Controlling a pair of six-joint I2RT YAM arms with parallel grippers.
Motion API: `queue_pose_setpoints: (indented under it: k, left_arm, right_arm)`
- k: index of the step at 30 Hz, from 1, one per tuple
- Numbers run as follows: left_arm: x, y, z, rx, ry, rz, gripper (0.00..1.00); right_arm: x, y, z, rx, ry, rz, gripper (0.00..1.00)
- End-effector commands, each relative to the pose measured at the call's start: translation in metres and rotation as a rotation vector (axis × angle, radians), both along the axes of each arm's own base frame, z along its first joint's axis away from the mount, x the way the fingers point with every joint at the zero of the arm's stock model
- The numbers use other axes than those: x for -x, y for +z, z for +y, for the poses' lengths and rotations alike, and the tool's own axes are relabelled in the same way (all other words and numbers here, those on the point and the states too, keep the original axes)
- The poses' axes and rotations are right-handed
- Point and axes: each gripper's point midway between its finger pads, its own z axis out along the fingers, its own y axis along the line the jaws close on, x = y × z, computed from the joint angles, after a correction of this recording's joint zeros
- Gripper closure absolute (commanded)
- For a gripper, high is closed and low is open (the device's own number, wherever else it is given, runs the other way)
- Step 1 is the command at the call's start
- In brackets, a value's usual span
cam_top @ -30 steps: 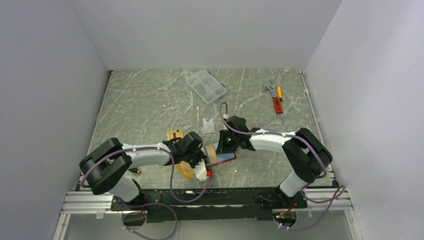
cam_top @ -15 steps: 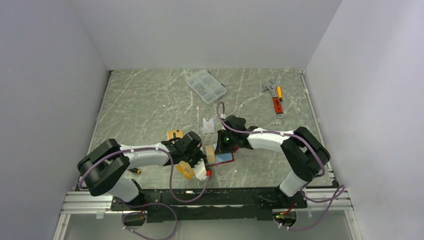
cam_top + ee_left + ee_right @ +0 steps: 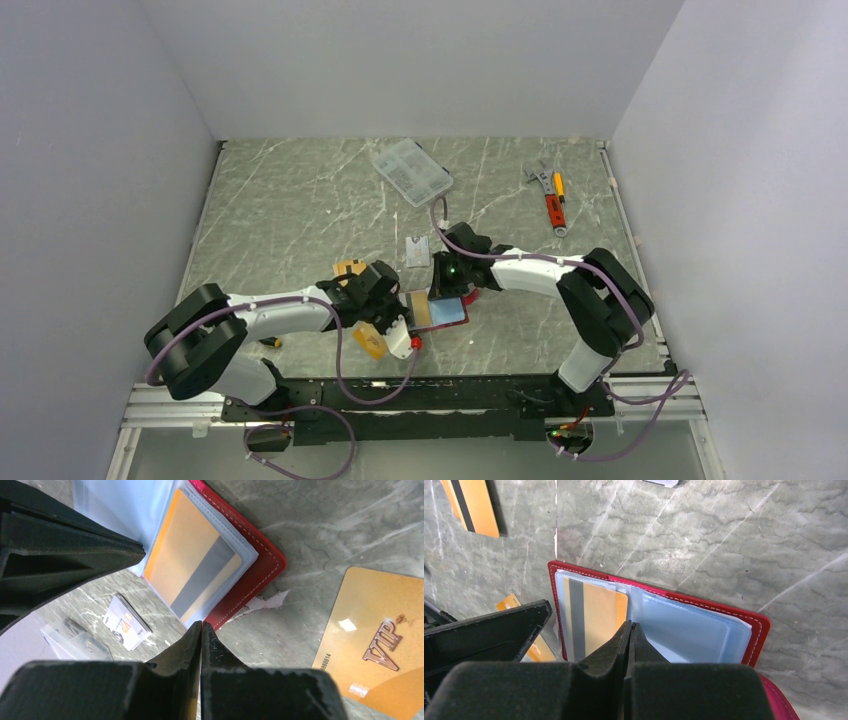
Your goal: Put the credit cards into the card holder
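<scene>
The red card holder (image 3: 455, 315) lies open, its light blue sleeves up. It also shows in the right wrist view (image 3: 754, 622) and the left wrist view (image 3: 250, 580). An orange card with a grey stripe (image 3: 596, 615) sits in a sleeve. My right gripper (image 3: 629, 626) is shut, its tip on the sleeves beside that card. My left gripper (image 3: 201, 626) is shut, its tip at the holder's edge. A gold VIP card (image 3: 380, 640), an orange card with a black stripe (image 3: 471, 505) and a silver-grey card (image 3: 125, 622) lie loose on the table.
A clear plastic box (image 3: 411, 171) stands at the back middle. Hand tools (image 3: 550, 195) lie at the back right. White walls close in the marble table top (image 3: 290, 210) on three sides. Both arms meet over the holder near the front middle.
The right gripper has moved a little toward the back over the holder. The holder now lies flatter, with the striped card in its sleeve. The left arm has shifted slightly.
</scene>
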Motion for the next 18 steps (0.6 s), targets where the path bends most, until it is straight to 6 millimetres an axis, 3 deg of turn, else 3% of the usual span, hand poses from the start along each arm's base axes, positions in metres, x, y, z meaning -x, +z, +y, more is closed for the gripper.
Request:
queue_pose_setpoints:
  k: [1, 6, 13, 18]
  left_arm:
    - [-0.001, 0.004, 0.007, -0.002, -0.022, -0.011, 0.91]
    - [-0.004, -0.012, 0.021, -0.044, -0.025, -0.012, 0.91]
    - [-0.007, -0.016, 0.012, -0.032, -0.044, -0.011, 0.92]
    - [-0.007, -0.019, 0.011, -0.037, -0.049, -0.007, 0.93]
  right_arm:
    - [-0.008, 0.008, 0.017, -0.044, 0.016, -0.026, 1.00]
    - [-0.002, 0.004, 0.023, -0.052, 0.027, -0.013, 1.00]
    - [0.007, 0.006, 0.035, -0.069, 0.049, -0.002, 1.00]
    - [0.011, 0.008, 0.031, -0.061, 0.046, 0.001, 1.00]
